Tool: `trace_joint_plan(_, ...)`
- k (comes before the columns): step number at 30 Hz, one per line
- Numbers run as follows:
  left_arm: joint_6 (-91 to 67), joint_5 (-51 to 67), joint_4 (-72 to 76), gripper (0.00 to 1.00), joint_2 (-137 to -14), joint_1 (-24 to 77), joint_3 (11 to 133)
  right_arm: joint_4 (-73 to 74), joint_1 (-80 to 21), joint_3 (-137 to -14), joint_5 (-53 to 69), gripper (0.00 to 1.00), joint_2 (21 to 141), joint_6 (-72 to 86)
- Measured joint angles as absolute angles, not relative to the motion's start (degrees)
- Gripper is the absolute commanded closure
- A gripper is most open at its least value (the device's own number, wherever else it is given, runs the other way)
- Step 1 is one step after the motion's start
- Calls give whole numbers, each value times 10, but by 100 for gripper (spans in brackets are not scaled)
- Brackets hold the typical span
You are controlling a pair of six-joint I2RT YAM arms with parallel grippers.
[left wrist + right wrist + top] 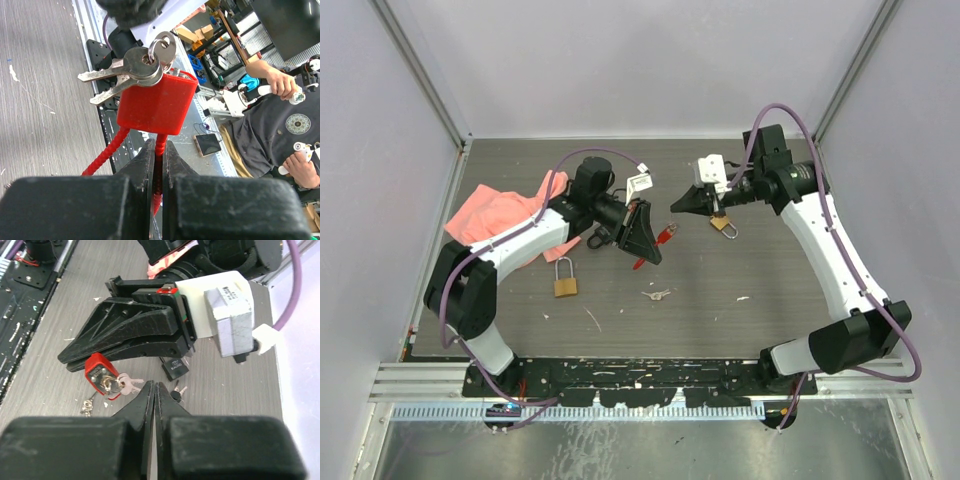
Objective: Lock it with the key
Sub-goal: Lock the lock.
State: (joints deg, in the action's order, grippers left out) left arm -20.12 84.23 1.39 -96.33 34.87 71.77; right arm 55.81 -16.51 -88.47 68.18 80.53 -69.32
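walls (650, 60): plain pale panels, three sides | corners: aluminium posts (420, 64) | surface (770, 280): dark grey wood-grain | light: soft, even | beyond: seated person (280, 125), cluttered workshop

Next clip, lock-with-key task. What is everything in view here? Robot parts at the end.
red cable padlock: one, red, held by its cable shackle in the left gripper
key bunch: one, silver, in the red cable padlock's keyhole
brass padlocks: two, brass, on the table, one left of centre, one right of centre
black padlock: one, black, on the table below the left gripper
loose keys: one small bunch, silver, mid-table
cloth: one, pink, far left of the table
person: one, dark T-shirt, beyond the table
left gripper: one, black, shut on the cable shackle
right gripper: one, black, shut, tips beside the key bunch
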Motion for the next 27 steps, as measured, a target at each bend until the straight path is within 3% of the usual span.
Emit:
trace_joint_plan(3,-200,842,12,100,-962,349,717,558,-163,-907,656,47,808,-667)
trace_joint_plan(6,-175,836,-16,100,-953,349,714,554,-146,-930,640,39,808,-604)
trace_joint_plan(12,36,768,-272,100,-948,354,768,625,-113,-980,644,40,816,-520)
trace_joint_plan(16,142,729,-401,100,-952,368,806,716,-116,-971,666,40,814,-592)
trace_joint_plan(27,220,707,-512,100,-966,386,820,763,-175,-878,648,54,783,-748)
